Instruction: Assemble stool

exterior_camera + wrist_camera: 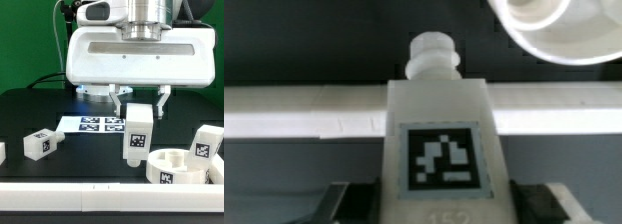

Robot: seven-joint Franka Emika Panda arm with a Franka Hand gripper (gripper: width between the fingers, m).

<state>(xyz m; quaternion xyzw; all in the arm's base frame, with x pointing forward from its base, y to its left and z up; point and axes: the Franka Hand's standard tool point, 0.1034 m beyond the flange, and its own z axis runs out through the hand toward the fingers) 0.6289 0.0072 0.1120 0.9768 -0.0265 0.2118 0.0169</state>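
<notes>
Gripping leg (137, 135) upright in tool (140, 110) | seat (165, 172) just beside | second leg (40, 143) well apart | marker board (95, 124) behind

White boxy housing (140, 55) w/ grey slot; silver cyl. wrist (147, 18); short pale fingers (121, 100).
</notes>
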